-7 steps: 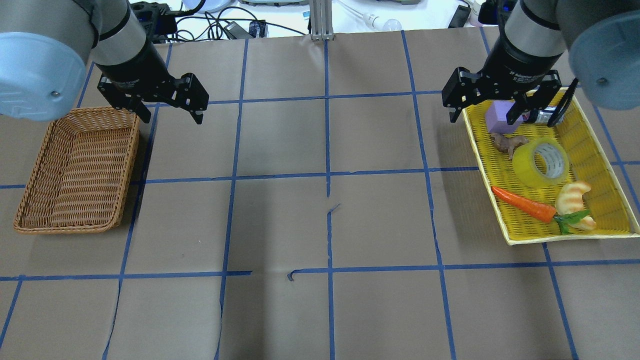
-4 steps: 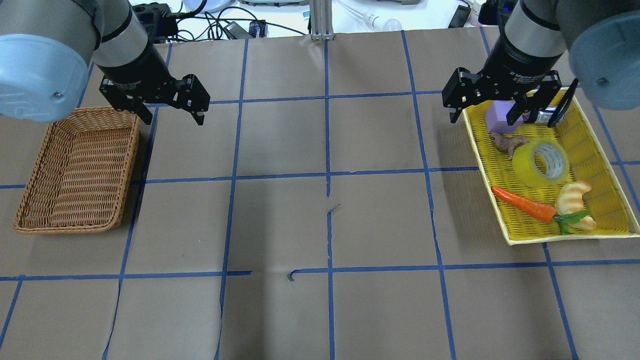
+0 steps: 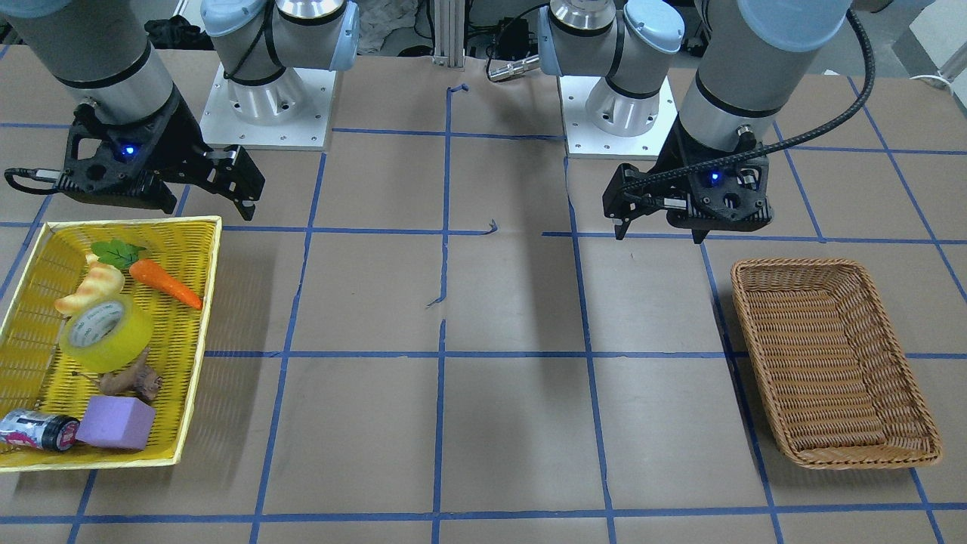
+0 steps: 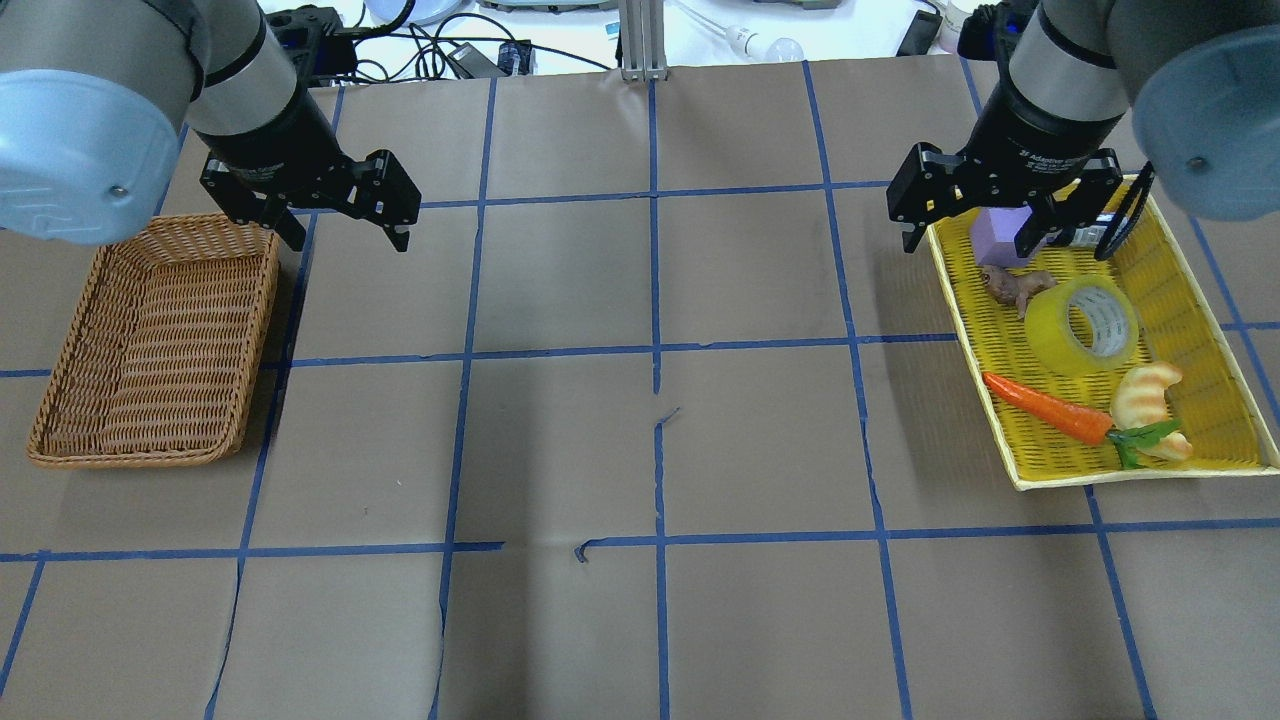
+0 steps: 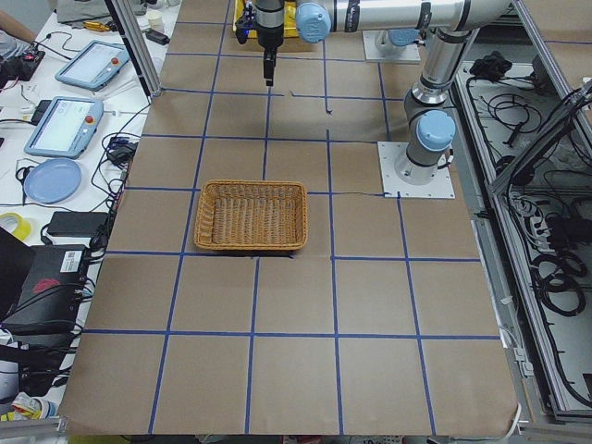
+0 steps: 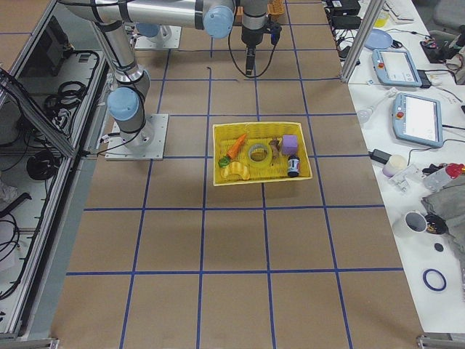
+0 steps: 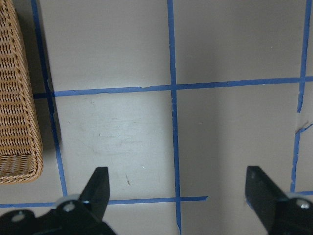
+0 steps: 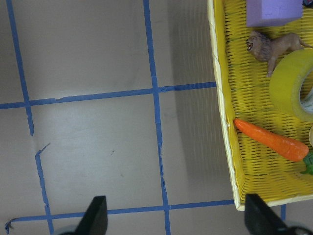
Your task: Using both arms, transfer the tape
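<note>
Tape: tilted roll, bore turned upward, lodged mid-way along the yellow tray. Right gripper: nearer, held spread and empty over the tray's base-side end, the tape lying beyond it. Left gripper: spread, empty, well apart beside the wicker basket.

Right wrist view cutting off the tape at 3 o'clock, left wrist view cropping the wicker basket at 9 o'clock, right gripper mostly hiding the dark can overhead.
</note>
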You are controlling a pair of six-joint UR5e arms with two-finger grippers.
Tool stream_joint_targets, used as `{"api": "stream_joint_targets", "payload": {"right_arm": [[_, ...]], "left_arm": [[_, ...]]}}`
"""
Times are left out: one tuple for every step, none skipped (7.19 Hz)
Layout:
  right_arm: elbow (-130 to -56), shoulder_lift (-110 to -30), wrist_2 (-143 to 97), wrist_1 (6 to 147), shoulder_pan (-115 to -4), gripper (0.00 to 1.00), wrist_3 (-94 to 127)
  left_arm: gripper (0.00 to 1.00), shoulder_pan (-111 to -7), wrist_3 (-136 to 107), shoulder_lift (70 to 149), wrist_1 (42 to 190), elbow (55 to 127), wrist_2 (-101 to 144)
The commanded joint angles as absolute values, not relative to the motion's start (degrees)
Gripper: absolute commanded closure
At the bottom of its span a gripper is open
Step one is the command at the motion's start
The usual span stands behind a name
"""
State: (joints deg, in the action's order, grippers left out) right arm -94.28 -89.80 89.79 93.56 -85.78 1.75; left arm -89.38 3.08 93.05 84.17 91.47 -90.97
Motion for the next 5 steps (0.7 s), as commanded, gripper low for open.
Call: {"api": "stream_joint_targets", "payload": {"right_arm": [[-94.48, -87.47, 92.28, 97.27, -79.23, 0.0, 0.71], [-95.53, -85.45, 92.2, 100.86, -75.27, 0.0, -4.17], [-97.1, -84.04, 91.68, 106.29, -72.62, 0.0, -7.52], [-99.21, -81.59, 91.58, 112.35, -71.99, 0.02, -7.65], [-101.49, -78.69, 91.58, 117.63, -71.2, 0.04, -7.65]], "left_arm": [[0.0, -89.38, 3.08, 93.08, 84.2, 91.49, -90.97], [0.0, -89.38, 3.08, 93.08, 84.11, 91.49, -90.97], [0.0, -89.38, 2.99, 93.08, 84.2, 91.49, -90.88], [0.0, -89.38, 2.99, 93.08, 84.11, 91.49, -90.88], [0.0, -89.38, 3.08, 93.08, 84.2, 91.49, -90.79]]}}
